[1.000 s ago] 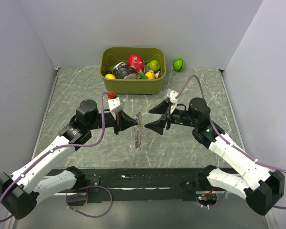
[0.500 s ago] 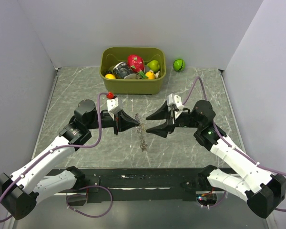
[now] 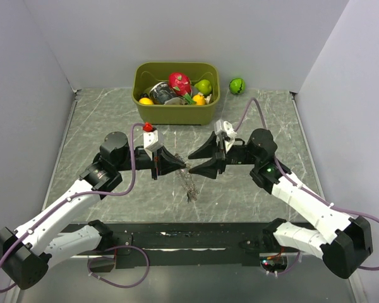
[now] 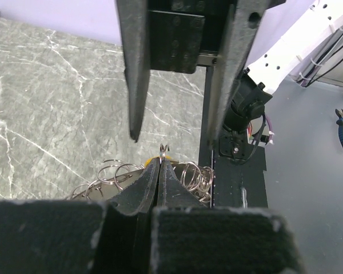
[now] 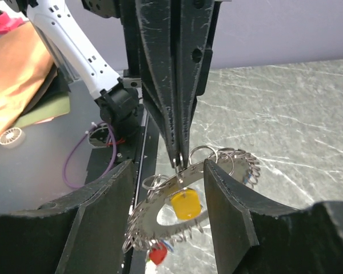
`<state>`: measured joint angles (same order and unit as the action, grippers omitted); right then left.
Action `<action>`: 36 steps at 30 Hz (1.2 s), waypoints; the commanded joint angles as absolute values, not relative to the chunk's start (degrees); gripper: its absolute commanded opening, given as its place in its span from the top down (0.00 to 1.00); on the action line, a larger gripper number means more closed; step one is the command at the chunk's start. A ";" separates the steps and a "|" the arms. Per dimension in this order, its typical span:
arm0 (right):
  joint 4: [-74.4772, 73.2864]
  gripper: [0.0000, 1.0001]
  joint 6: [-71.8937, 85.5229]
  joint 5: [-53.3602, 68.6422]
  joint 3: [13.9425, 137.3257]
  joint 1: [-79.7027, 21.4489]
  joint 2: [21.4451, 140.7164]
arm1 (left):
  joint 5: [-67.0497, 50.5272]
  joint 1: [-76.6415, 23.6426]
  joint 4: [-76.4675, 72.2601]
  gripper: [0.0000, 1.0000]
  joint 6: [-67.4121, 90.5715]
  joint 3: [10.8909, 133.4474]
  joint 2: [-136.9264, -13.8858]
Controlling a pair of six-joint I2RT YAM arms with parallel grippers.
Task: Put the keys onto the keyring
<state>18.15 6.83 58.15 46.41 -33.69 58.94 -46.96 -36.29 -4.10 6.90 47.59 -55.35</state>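
Observation:
The keyring (image 5: 154,200) is a flat grey metal ring with many small split rings round its rim. It hangs from my left gripper (image 3: 180,166), which is shut on one small ring at its top; it shows thin and edge-on in the top view (image 3: 189,185). A yellow-headed key (image 5: 186,204) hangs inside the ring, and a red-headed key (image 5: 158,253) hangs at its lower edge. My right gripper (image 5: 167,165) is open, with one finger on each side of the ring's top and not touching it. In the left wrist view my left gripper (image 4: 161,162) pinches the small ring (image 4: 164,149).
An olive bin (image 3: 175,115) with toy fruits stands at the back. A green ball (image 3: 237,85) lies to its right. A small red item (image 3: 148,126) sits by the left arm's cable. A dark strip (image 3: 189,238) runs along the table's near edge.
My right gripper drew back to the right, then came in again to the left, and its open fingers now straddle the ring's top. The hanging keyring swung a little and now hangs slightly higher.

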 commanded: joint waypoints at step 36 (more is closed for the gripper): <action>20.92 0.75 7.65 59.94 45.96 -33.22 61.96 | -48.16 -36.65 -8.09 0.99 6.50 49.92 -52.38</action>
<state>19.38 7.40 59.20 45.32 -33.69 62.02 -47.11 -36.36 -3.90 6.74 47.59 -54.70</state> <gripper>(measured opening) 0.307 0.023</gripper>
